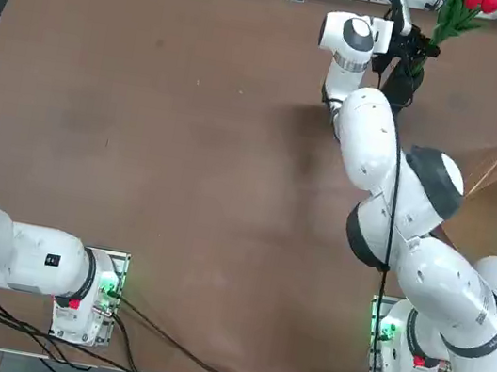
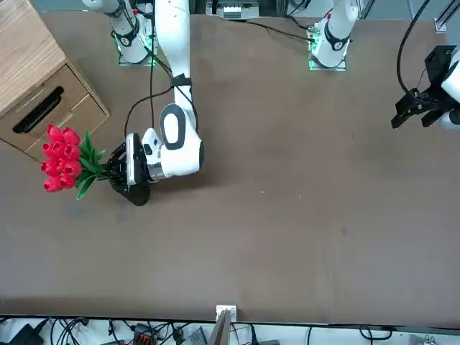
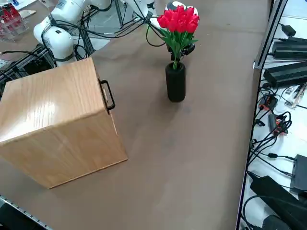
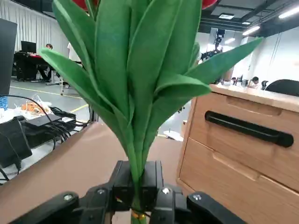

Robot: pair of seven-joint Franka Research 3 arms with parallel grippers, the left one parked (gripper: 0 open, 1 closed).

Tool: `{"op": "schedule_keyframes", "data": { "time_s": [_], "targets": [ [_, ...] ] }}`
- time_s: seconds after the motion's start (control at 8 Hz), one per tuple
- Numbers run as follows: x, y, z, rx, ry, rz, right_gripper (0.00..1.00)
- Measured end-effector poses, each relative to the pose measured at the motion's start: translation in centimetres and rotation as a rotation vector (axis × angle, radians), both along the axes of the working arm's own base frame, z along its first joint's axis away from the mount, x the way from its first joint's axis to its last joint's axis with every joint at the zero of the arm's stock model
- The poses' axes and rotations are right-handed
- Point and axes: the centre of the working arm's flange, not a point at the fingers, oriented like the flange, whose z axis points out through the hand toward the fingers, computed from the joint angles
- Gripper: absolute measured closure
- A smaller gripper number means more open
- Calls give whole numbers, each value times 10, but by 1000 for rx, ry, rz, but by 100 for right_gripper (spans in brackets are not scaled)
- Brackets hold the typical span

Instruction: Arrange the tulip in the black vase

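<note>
The tulip (image 3: 178, 21) stands upright with its stems going down into the mouth of the black vase (image 3: 176, 82), red blooms bunched at the top and green leaves fanning out below them; in the wrist view the leaves (image 4: 135, 84) fill most of the frame. The right hand (image 4: 138, 198) is clenched on the stems just under the leaves and above the vase mouth, its two fingers pressed together on the thin green stalks. In the front view the hand (image 2: 123, 164) reaches in level from the side, with the vase (image 2: 134, 191) right below it and the blooms (image 2: 62, 157) spread beyond it. The vase stands on the brown worktop (image 3: 201, 143) near its far edge in the top view, where the bunch (image 1: 461, 16) overhangs the worktop's border. Close beside the vase, on the robot's right, sits a wooden drawer box (image 3: 57, 124) with a black handle (image 3: 107, 95); the wrist view shows its drawer front and the dark handle bar (image 4: 247, 129) just past the leaves. The box and the vase stand apart, with bare worktop between them. Off the worktop's edge in the right side view lie black power bricks and tangled cables (image 3: 280, 120). No brand, label or writing can be read on the vase, the box or the arm.
</note>
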Motion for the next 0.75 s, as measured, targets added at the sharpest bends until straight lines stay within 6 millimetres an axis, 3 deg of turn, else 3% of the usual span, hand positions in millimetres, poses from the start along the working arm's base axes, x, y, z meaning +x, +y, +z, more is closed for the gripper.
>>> {"op": "schedule_keyframes", "data": {
  "time_s": [0.75],
  "targets": [
    [-9,16,-23,16,14,23,88]
  ]
}}
